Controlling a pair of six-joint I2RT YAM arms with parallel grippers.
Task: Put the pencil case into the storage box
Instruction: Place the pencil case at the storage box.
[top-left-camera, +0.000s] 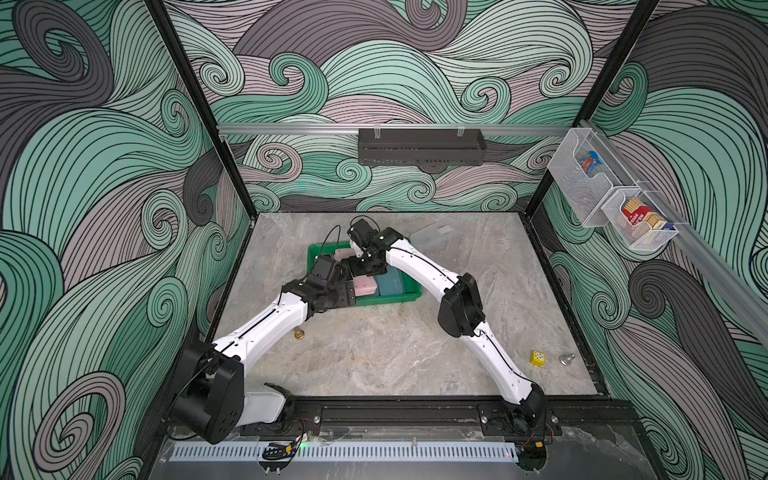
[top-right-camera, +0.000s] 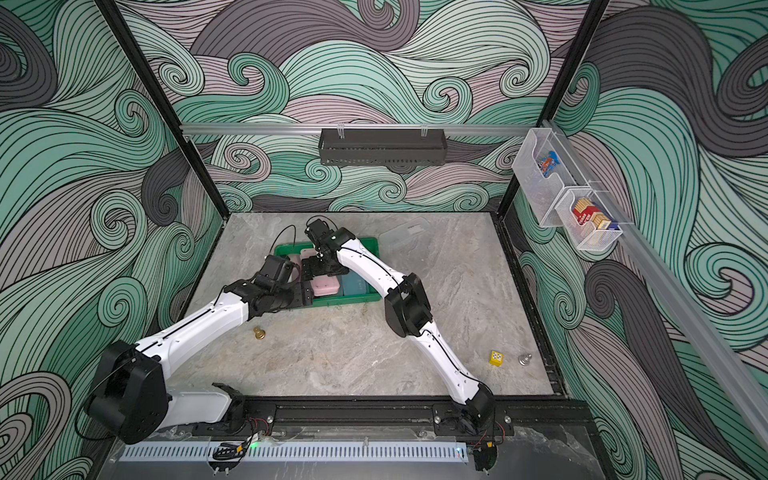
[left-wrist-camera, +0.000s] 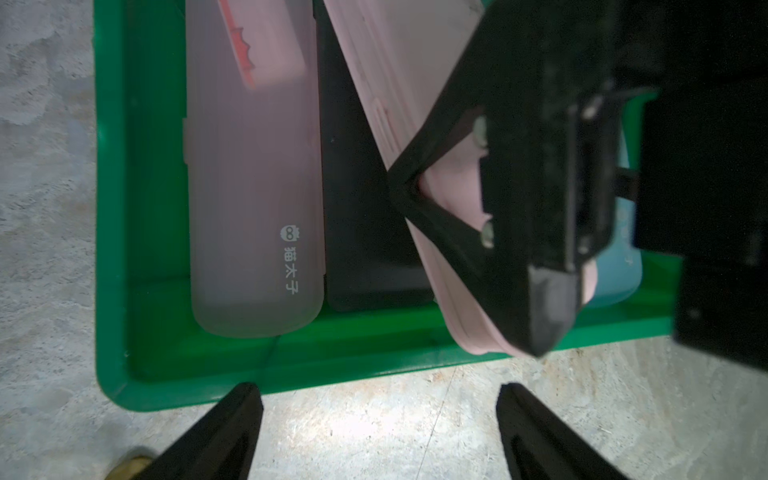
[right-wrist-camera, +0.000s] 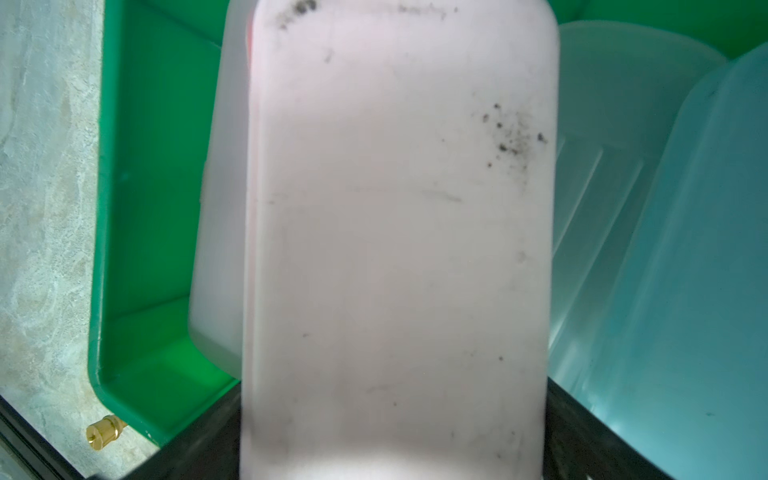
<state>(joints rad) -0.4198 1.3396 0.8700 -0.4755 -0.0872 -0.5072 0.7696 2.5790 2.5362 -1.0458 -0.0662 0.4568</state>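
Observation:
The green storage box (top-left-camera: 399, 298) (left-wrist-camera: 291, 374) sits mid-table and holds a frosted pink case (left-wrist-camera: 253, 187), a black case (left-wrist-camera: 361, 228) and a blue case (top-left-camera: 390, 284). A pink pencil case (top-left-camera: 365, 286) (right-wrist-camera: 395, 228) lies tilted over the black one, with its near end at the front rim. My right gripper (top-left-camera: 363, 268) (right-wrist-camera: 392, 378) hangs over it, open, and its fingers (right-wrist-camera: 582, 415) flank the case's sides. My left gripper (left-wrist-camera: 376, 399) (top-left-camera: 347, 297) is open and empty above the table, just outside the box's front rim.
A clear lidded case (top-left-camera: 432, 237) lies on the table behind the box. A brass weight (top-left-camera: 299, 332) stands under the left arm. A yellow die (top-left-camera: 538, 358) and a silver weight (top-left-camera: 566, 359) sit front right. A black trough (top-left-camera: 419, 147) and mesh bins (top-left-camera: 602, 195) hang on the walls.

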